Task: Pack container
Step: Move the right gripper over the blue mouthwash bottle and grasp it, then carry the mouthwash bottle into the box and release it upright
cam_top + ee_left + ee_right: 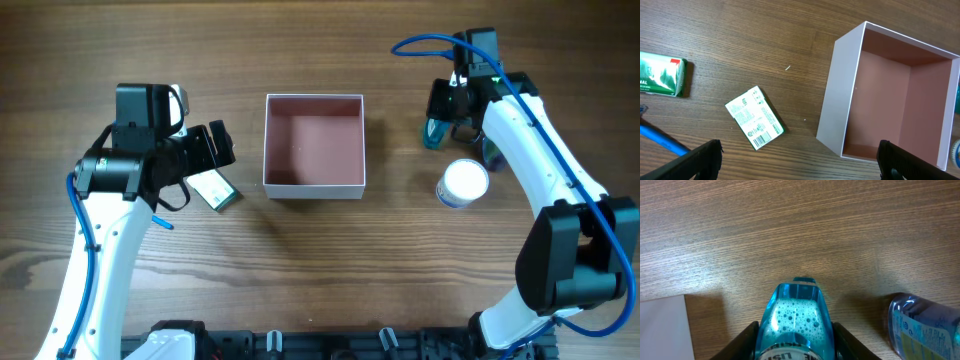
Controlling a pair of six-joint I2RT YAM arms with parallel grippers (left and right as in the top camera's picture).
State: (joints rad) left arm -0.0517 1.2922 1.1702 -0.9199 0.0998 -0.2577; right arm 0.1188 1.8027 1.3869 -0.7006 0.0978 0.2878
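Right end effector (796, 342) closed around teal bottle (796, 317) for lifting toward empty container (314, 146); left end effector (799, 162) wide open, empty

container (314, 184), square, pink-lined, upright, open

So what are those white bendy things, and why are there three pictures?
They are two robot arms at a wooden table, each ending in a claw. One picture looks down from above; the other two come from little cameras on the arms' wrists. In the middle sits a square box, pink inside, with nothing in it yet. The left claw is wide open above a small white packet, with a green packet nearby. The right claw has its fingers on both sides of a clear blue bottle. Beside it are a darker blue bottle and a round white jar.
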